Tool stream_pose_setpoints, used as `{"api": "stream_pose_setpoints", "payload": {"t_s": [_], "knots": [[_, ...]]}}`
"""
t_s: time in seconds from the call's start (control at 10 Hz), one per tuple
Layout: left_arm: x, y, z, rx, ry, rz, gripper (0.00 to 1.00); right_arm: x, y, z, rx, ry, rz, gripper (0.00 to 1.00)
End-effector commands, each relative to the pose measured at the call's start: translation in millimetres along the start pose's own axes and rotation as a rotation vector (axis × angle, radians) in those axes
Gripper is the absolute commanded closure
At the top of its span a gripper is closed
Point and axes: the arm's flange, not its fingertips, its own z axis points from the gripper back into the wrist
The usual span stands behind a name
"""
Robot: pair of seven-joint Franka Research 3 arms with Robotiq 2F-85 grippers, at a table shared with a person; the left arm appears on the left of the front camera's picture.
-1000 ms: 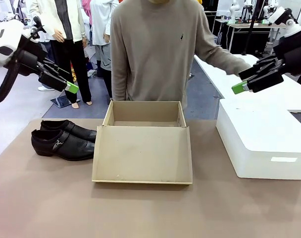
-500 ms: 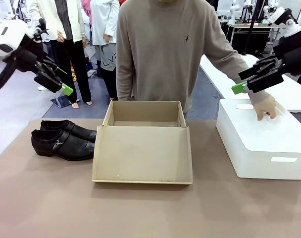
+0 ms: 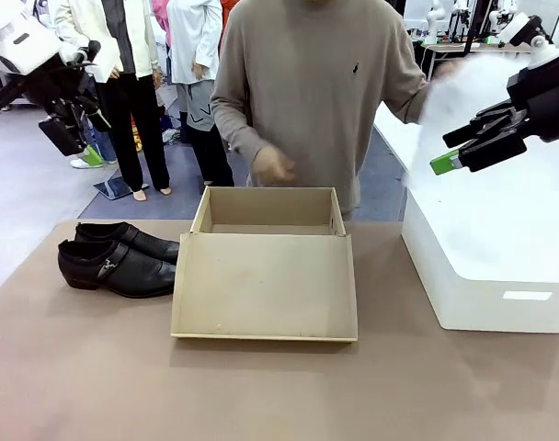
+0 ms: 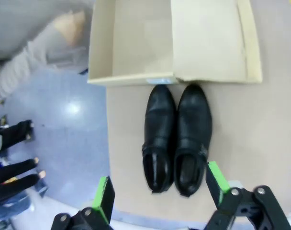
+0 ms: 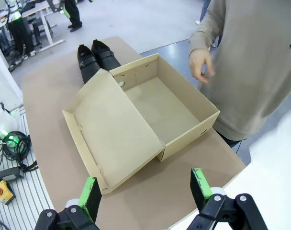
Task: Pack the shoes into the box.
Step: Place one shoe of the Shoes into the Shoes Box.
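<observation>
Left gripper (image 4: pixel 159 173) well above the shoes (image 4: pixel 191 129)

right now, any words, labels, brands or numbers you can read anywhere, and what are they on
No text is readable in these views.
Small dark emblem on the person's beige knit sweater: a tiny figure, no letters legible.
Pale sticker on the end wall of the tan cardboard shoebox: too blurred to read.
Pale rectangular patch on the front of the white rounded-corner box: no print discernible.

Open box (image 5: pixel 170 111), shoes (image 5: pixel 95 60) just beside it
</observation>
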Motion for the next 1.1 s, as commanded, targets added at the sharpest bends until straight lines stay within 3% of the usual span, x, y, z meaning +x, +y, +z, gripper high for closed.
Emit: {"api": "stream_pose_setpoints", "payload": {"t_s": [0.0,0.5,1.0], "knots": [[-4,24,-6,-0.040,0.102,-0.075,0.00,0,-2,-2,0.016,-0.017,0.014,0.00],[-18,45,-50,-0.221,0.196,-0.133,0.00,0,-2,-2,0.016,-0.017,0.014,0.00],[-15,37,-56,-0.186,0.172,-0.103,0.00,0,-2,-2,0.016,-0.017,0.014,0.00]]}}
